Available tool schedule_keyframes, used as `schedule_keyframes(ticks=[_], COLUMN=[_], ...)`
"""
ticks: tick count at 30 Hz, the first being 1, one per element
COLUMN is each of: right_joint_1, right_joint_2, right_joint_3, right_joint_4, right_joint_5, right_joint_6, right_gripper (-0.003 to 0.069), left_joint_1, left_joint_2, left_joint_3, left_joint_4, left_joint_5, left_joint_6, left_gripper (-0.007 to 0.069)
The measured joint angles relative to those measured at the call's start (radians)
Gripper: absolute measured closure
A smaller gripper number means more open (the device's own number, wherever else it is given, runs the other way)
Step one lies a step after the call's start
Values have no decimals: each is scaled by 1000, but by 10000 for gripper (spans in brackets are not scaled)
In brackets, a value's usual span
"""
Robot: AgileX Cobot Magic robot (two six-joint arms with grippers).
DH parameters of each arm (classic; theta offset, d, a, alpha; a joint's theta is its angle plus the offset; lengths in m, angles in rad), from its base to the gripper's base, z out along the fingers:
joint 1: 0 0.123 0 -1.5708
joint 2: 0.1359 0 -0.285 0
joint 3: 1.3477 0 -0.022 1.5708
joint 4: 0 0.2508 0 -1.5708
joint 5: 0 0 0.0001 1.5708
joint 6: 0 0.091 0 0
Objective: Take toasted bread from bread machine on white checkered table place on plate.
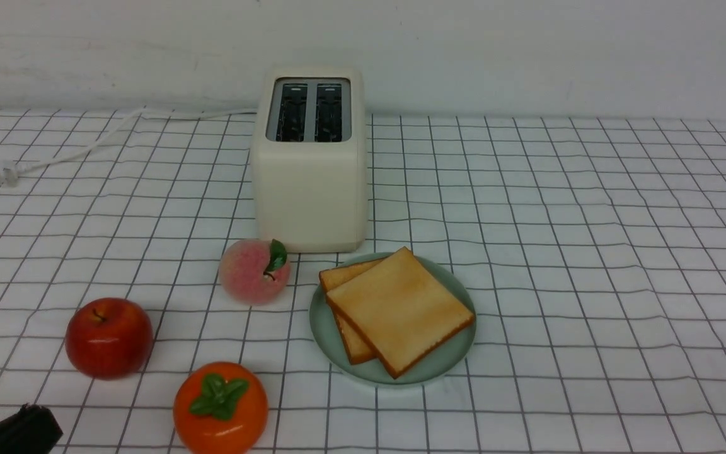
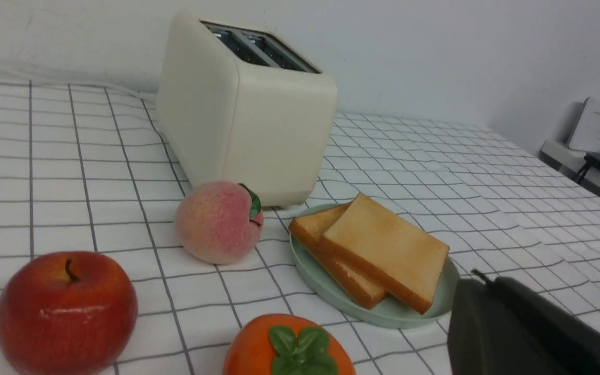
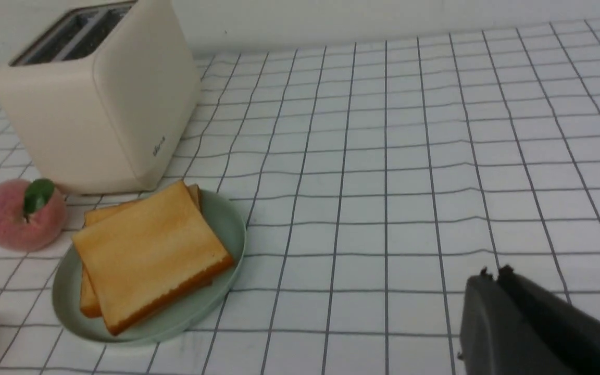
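Hands come first, and little of either shows. A dark edge of the left hand (image 2: 513, 323) fills one corner of the left wrist view, and the same dark tip (image 1: 13, 432) sits at the near corner of the front view, well apart from the plate (image 1: 445, 359); its jaws are together. The right hand (image 3: 529, 323) shows only in its own wrist view, again as one dark block, and its jaws are shut too. Neither hand holds anything.

Outward from them, with the plate as landmark: the toasted bread (image 1: 401, 309) lies on the plate, two slices stacked flat, the upper one skewed so a corner of the lower one peeks out toward the bread machine (image 1: 309, 183). The bread machine stands just behind the plate, both slots dark and seemingly empty. A peach (image 1: 254, 271) rests just beside the plate, away from the right arm's side; an apple (image 1: 109, 337) and a persimmon (image 1: 220, 408) lie farther out the same way, on the checkered surface (image 1: 590, 252). By this layout the task looks complete.

Each slice looks light and fairly stiff, with a dry, matte face that should not slip, though its crust could crumble under a hard pinch. Should one need moving, a gentle grip across an overhanging crust edge seems best.
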Motion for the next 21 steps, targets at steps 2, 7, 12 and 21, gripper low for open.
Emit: schedule_keyframes(ticks=[2,7,12,21], right_joint_1=[0,0,0,-27], right_joint_2=[0,0,0,-101], right_joint_3=[22,59,78,187], right_joint_4=[0,0,0,-88], right_joint_5=[-28,-31,-23,-17], right_joint_6=[0,0,0,0], right_gripper=[653,648,645,671], left_joint_1=[0,0,0,0], left_joint_2=[0,0,0,0], left_joint_3=[0,0,0,0], left_joint_4=[0,1,1,1], left_joint_5=[12,26,26,28], left_joint_6=[0,-1,-1,-1], left_gripper=[638,638,638,638])
